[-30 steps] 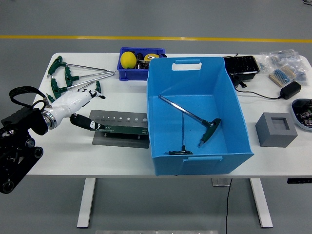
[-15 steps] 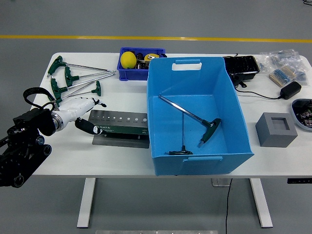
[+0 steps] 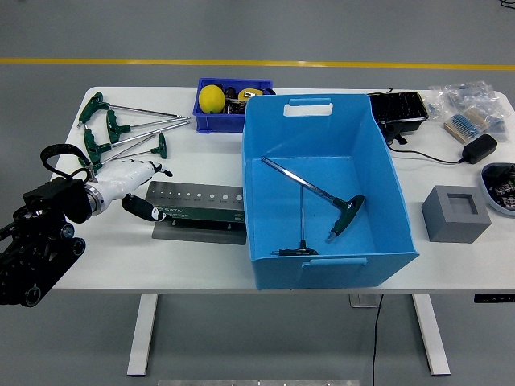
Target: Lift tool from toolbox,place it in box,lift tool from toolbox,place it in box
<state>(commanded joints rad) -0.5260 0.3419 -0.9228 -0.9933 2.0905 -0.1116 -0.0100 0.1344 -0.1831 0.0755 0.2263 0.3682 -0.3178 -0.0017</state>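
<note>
Just beside the fingertips of your left hand [image 3: 133, 178] sits the grey tool stand [image 3: 199, 211], a slanted metal rack with a row of holes along its top; your dark thumb reaches toward its left end, though contact cannot be confirmed. Fingers read as loosely extended and released, nothing held. Beyond the fingers, toward the far-left corner of the white table [image 3: 201, 257], lie the remaining green-handled T-wrenches [image 3: 121, 129], shafts fanned out to the right; the nearest small one lies just past your fingertips. Well to the right of the fingers stands the blue box [image 3: 322, 189]. Inside it you have two T-handle wrenches: a long one [image 3: 318, 193] lying diagonally with its green grip at the lower right, and a second one [image 3: 302, 229] with its shaft running toward the near wall. Behind the box, a small blue bin [image 3: 221, 119] holds a yellow ball [image 3: 212, 98]. Your right hand is out of view.
</note>
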